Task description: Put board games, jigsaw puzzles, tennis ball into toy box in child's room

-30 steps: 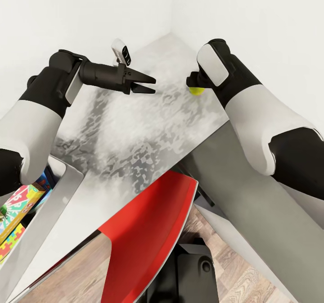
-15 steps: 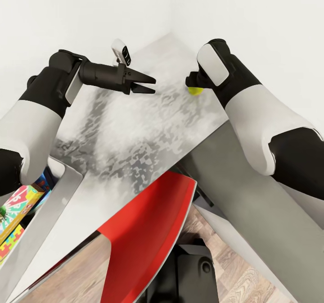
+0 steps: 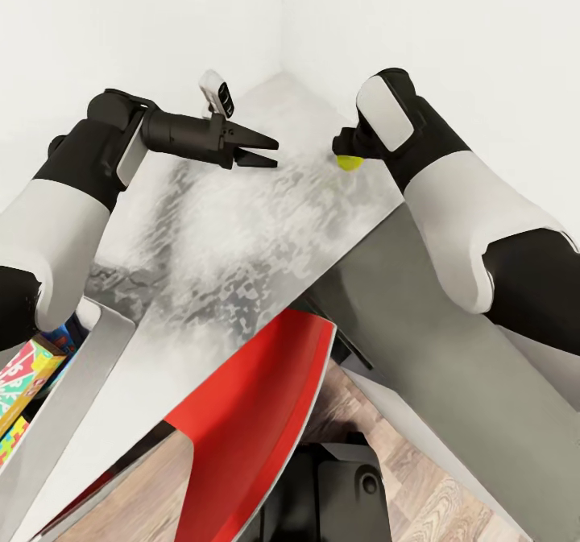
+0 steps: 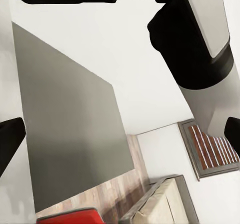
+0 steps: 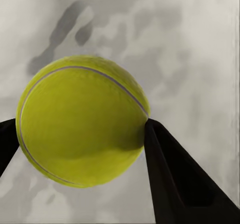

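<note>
My right gripper [image 5: 82, 134] is clenched on the tennis ball [image 5: 82, 120]: in the right wrist view one dark finger [image 5: 175, 179] presses on the ball's side and the tip of the other touches the opposite side. In the head view the ball [image 3: 349, 162] shows as a small yellow spot under my right forearm, above the mottled white-grey top of the table [image 3: 242, 228], near the corner where the two white walls meet. My left gripper [image 3: 270, 152] is held out above the same top, well apart from the ball, with its two fingers wide open and nothing between them. Between my arms the table top is bare. Its far end runs into the wall corner, and its near edge goes diagonally in front of me. Below this edge a red chair [image 3: 250, 421] stands close against the table, over the wooden floor [image 3: 403, 477]. At my left side I see the grey rim of the toy box [image 3: 68, 397], and behind the rim a colourful board game [image 3: 20, 377] shows partly, cut off by the picture edge. At my right a plain grey panel [image 3: 419, 341] slopes down beside the table.
</note>
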Robot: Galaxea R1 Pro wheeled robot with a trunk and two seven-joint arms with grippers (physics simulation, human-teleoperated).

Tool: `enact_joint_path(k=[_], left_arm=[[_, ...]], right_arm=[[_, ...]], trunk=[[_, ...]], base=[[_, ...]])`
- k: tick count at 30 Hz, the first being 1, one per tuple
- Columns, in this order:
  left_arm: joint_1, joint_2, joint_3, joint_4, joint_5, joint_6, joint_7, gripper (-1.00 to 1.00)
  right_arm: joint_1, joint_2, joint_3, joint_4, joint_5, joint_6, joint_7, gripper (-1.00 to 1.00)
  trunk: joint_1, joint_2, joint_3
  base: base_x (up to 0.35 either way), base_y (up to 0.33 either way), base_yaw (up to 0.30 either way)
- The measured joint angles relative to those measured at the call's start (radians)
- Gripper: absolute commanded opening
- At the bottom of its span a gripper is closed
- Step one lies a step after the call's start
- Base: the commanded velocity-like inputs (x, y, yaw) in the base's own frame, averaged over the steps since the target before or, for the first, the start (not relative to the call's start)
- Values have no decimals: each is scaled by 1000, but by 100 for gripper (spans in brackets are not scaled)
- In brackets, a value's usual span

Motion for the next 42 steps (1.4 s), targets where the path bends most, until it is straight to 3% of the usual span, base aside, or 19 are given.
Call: enact_joint_path(k=[14,29,42], left_arm=[[0,0,1,0,2,0,0,100],[0,-1,-1,1,1,0,0,100],[0,-4,0,1,0,0,0,100]], right_arm=[[0,14,-4,0,0,5,-3,-100],[0,13,-4,0,1,5,-3,-100],[1,11,-4,0,0,5,0,-100]], trunk=[[0,0,10],[0,0,18],[0,0,39]], base=[[0,0,-45],[0,0,181],[0,0,37]])
